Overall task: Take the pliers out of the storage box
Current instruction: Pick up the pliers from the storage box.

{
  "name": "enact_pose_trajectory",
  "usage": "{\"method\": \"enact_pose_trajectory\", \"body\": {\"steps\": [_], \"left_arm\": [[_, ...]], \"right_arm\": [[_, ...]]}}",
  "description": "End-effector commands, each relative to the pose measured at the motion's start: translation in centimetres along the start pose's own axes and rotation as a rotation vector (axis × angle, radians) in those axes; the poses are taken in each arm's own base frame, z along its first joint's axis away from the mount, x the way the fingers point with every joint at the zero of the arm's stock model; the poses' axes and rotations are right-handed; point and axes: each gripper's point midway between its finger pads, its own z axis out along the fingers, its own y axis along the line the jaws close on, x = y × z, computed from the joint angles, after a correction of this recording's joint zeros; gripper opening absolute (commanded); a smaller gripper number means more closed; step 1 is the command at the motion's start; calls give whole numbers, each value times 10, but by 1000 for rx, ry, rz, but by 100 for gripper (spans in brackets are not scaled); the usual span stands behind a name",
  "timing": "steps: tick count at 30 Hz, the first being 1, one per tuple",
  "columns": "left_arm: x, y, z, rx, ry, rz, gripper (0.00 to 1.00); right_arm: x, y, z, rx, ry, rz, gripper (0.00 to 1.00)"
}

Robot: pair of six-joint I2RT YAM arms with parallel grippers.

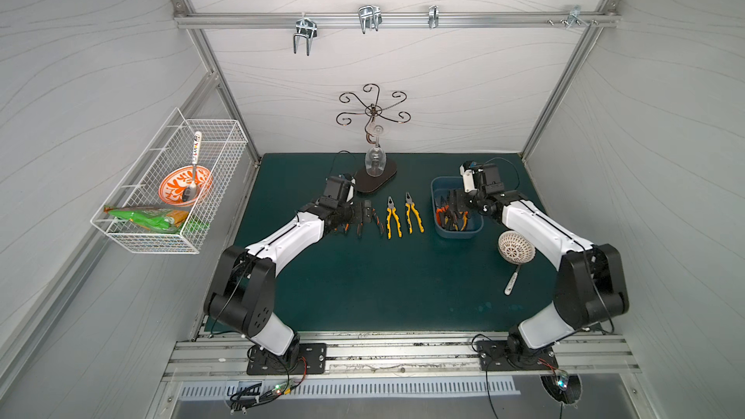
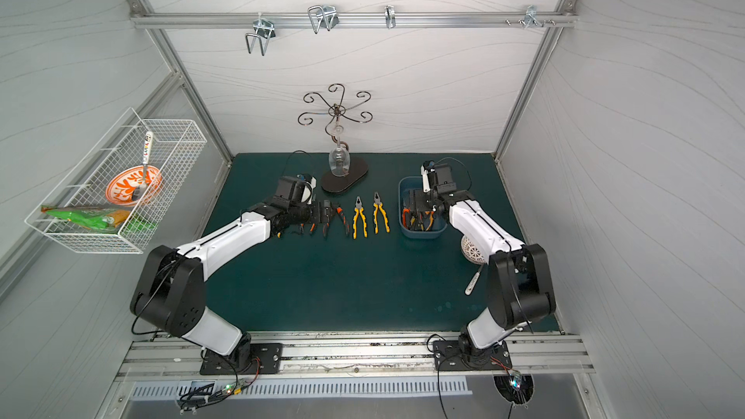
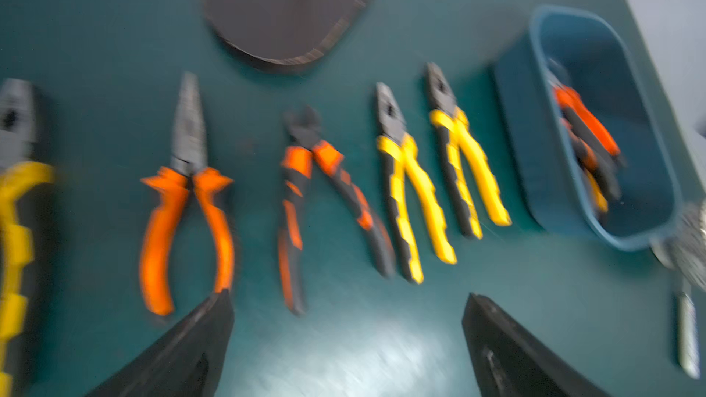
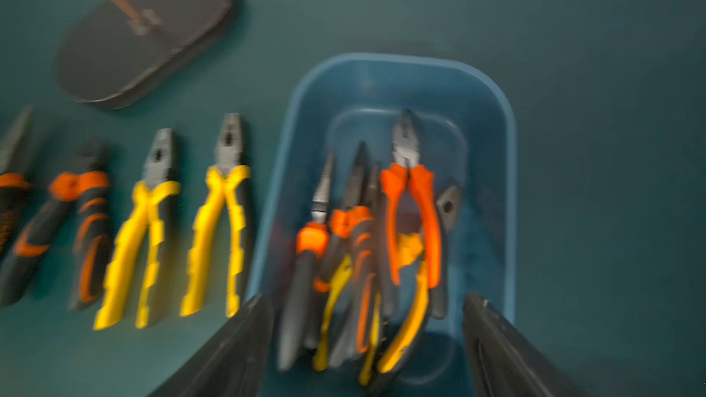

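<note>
About half is done. Five pliers (image 1: 394, 217) lie in a row on the green mat (image 1: 363, 296), just left of the blue storage box (image 1: 459, 234). A pile (image 4: 408, 223) more sits inside it. All lie long-ways near to far, noses pointing far. The left gripper (image 3: 348, 294) is spread wide and empty by the row. The right gripper (image 4: 366, 295) is spread over the pile, pinching nothing.
</note>
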Motion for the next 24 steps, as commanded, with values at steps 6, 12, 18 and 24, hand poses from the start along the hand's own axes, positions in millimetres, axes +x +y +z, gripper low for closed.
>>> {"method": "enact_pose_trajectory", "body": {"steps": [6, 12, 18, 24], "left_arm": [[21, -96, -17, 374, -149, 117, 100], [27, -130, -31, 501, -221, 237, 100], [27, -135, -36, 513, -229, 274, 100], [26, -133, -40, 496, -239, 299, 100]], "right_arm": [[24, -42, 40, 47, 195, 49, 58], [34, -49, 63, 46, 266, 35, 47], [40, -42, 81, -8, 313, 41, 40], [42, -39, 89, -34, 331, 47, 25]]}}
